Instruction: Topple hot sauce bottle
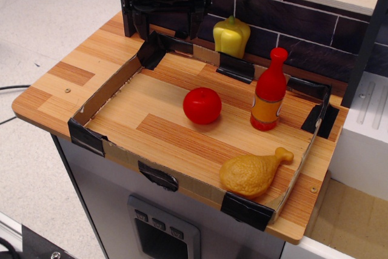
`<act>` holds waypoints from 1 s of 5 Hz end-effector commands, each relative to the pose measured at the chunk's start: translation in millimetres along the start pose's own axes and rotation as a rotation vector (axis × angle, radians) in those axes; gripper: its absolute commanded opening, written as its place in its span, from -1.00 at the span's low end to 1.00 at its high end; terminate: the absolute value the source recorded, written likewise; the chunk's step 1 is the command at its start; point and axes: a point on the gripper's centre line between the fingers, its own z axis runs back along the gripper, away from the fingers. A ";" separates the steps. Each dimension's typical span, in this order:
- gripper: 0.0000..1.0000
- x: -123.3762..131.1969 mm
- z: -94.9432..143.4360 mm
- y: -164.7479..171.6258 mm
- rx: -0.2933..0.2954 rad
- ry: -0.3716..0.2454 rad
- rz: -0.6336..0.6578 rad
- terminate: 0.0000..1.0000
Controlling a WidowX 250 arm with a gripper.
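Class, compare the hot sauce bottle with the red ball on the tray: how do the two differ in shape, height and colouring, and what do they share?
The hot sauce bottle is tall and narrow-necked with a bulbous cap; the red ball is round and squat. The bottle stands clearly taller than the ball. The bottle carries an orange-yellow label band; the ball is plain red. Both are glossy red and rest on the wooden tray, apart from each other.

Wooden table (54, 98) carries a taped cardboard tray (100, 95) and yellow pepper (231, 36).

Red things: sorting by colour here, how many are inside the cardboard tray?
2. The ball sits near the tray's middle; the hot sauce bottle stands upright to its right, near the back wall. Nothing seems hidden.
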 end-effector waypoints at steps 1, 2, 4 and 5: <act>1.00 0.0 0.0 0.0 0.000 0.000 0.000 -1.00; 1.00 -15.1 18.3 -20.7 0.011 0.036 0.092 -1.00; 1.00 -29.8 40.3 -59.0 0.072 0.015 0.284 -1.00; 1.00 -38.5 44.3 -74.4 0.082 -0.016 0.345 -1.00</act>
